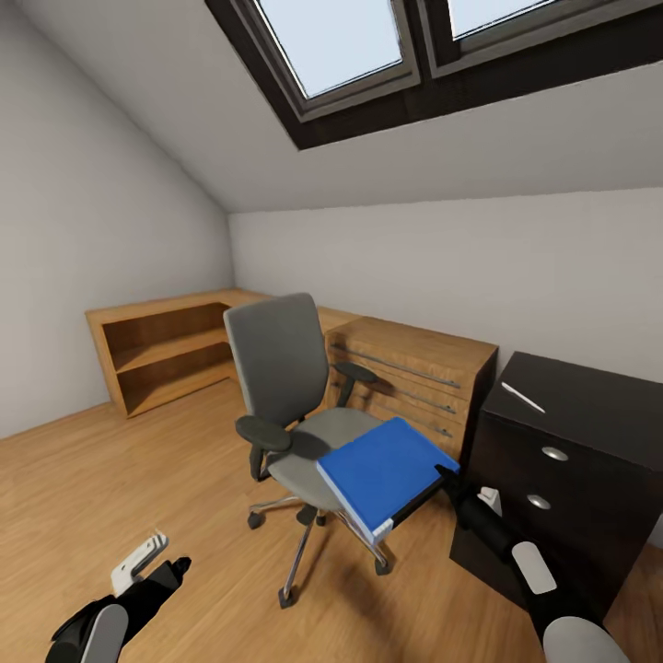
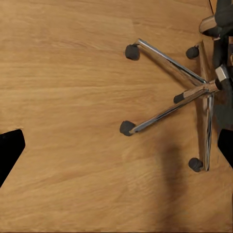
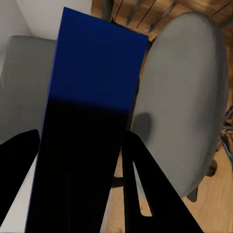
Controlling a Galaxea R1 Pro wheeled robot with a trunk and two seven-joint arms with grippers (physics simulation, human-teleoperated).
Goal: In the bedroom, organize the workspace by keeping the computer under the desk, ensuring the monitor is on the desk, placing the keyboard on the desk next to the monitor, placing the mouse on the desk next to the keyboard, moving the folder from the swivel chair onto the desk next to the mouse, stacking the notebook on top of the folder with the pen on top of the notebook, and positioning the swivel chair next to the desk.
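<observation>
Floorboards [image 1: 110, 479] of pale oak run under everything, and nearest the camera the left gripper [image 1: 147, 562] hangs low over them with its jaws apart and nothing between them; the left wrist view shows bare planks and the chair's chrome five-star base [image 2: 194, 92] on black casters. On the other side the right gripper [image 1: 446, 481] reaches forward to the near corner of the folder [image 1: 387, 470], and in the right wrist view its dark fingers [image 3: 145, 194] sit on either side of the blue cover [image 3: 92, 77], clamped on it. The folder is tilted, its gripped end raised, the rest over the front of the swivel chair [image 1: 285, 387] and its grey seat [image 3: 179, 97]. The chair stands in the open floor, back upright, black armrests to both sides. Just right of it is a dark cabinet [image 1: 562, 460] with round silver pulls, and a thin white pen-like object [image 1: 523, 397] lies on its top. Behind the chair a low oak drawer unit [image 1: 414, 378] with metal rails joins an open wooden shelf unit [image 1: 166, 350] along the far wall. Plain white walls rise to a sloping ceiling with a dark-framed skylight [image 1: 368, 46].
</observation>
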